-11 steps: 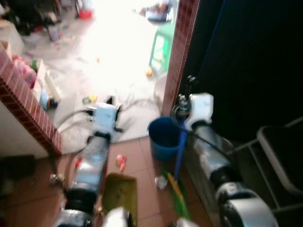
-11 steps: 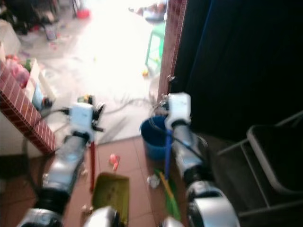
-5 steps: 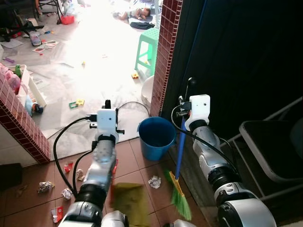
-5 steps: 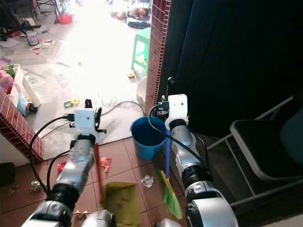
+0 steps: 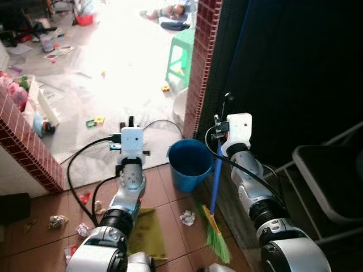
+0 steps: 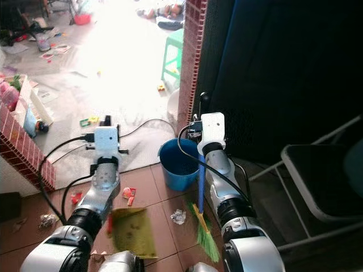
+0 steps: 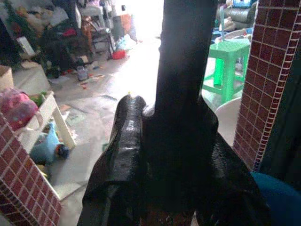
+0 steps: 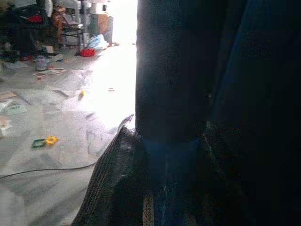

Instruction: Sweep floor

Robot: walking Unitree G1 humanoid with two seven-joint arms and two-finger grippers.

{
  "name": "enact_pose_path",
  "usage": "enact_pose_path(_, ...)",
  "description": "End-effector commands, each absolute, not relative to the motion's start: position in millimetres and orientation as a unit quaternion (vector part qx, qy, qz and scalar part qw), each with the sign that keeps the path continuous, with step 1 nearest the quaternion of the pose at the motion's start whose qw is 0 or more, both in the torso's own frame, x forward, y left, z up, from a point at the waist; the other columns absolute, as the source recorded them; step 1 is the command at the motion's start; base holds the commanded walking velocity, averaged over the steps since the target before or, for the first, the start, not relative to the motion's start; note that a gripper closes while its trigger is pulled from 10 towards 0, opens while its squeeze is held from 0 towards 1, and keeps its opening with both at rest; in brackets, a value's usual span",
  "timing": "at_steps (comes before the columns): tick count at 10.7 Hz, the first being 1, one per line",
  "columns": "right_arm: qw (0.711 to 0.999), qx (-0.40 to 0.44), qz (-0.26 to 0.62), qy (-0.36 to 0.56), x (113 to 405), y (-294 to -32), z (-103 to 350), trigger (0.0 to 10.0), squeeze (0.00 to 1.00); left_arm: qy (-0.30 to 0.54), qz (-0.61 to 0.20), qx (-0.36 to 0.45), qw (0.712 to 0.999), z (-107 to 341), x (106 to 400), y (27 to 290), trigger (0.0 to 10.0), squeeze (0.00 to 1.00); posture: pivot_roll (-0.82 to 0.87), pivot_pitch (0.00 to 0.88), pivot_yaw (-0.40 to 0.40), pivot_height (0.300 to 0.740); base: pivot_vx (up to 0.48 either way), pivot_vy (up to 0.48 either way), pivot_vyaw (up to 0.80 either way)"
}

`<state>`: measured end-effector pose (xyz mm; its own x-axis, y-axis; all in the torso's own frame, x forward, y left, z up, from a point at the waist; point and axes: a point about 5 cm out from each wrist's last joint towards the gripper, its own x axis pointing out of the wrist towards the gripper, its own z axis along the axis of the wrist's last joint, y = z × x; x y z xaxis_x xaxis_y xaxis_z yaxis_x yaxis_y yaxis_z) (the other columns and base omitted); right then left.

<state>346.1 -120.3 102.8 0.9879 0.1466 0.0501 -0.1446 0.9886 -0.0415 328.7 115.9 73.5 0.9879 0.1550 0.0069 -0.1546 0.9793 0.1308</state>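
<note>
1. Half a second ago the dustpan (image 5: 146,233) hung further toward the broom; now it sits more to the robot's left, closer under the left arm, and the whole picture has shifted a little, so part of that is the camera. The broom (image 5: 215,215) looks unmoved, its green bristles on the tiles just beside the blue bucket (image 5: 190,163).
2. My reading: the pan is being lined up with the crumpled paper between it and the broom, and no sweeping stroke has started.
3. The left end effector (image 5: 131,133) is clamped around a dark handle, seen up close in the left wrist view; it is most likely the pan's.
4. The right end effector (image 5: 226,116) is closed around the broom's blue pole high up, by the brick pillar (image 5: 201,62).
5. Crumpled paper (image 5: 186,217) lies on the floor between pan and bristles, near both. More scraps (image 5: 57,221) lie toward the low brick wall, well apart from the broom.
</note>
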Motion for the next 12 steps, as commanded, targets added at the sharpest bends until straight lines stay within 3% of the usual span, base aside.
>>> enact_pose_path(1,0.997,0.021,0.061,-0.03,351.5,-123.2,111.6,10.0,0.0,0.018,0.071,0.03,0.997,70.4,329.7,107.8,10.0,0.0,0.02,0.0,-0.036,0.74,0.0,0.0,0.0)
enact_pose_path(5,0.99,0.124,0.058,-0.022,361.9,-118.0,128.3,10.0,0.0,0.029,0.074,0.018,0.997,65.7,331.3,108.3,10.0,0.0,0.02,0.0,-0.038,0.74,0.0,0.0,0.0)
enact_pose_path(9,0.969,0.191,0.148,-0.051,367.7,-101.3,164.8,10.0,0.0,0.042,0.063,0.012,0.997,62.3,331.6,105.7,10.0,0.0,0.01,0.0,-0.033,0.74,0.0,0.0,0.0)
enact_pose_path(12,0.971,0.046,0.177,-0.157,360.3,-108.1,194.7,10.0,0.0,0.048,0.042,0.004,0.998,60.3,331.0,103.1,10.0,0.0,0.01,0.0,-0.036,0.74,0.0,0.0,0.0)
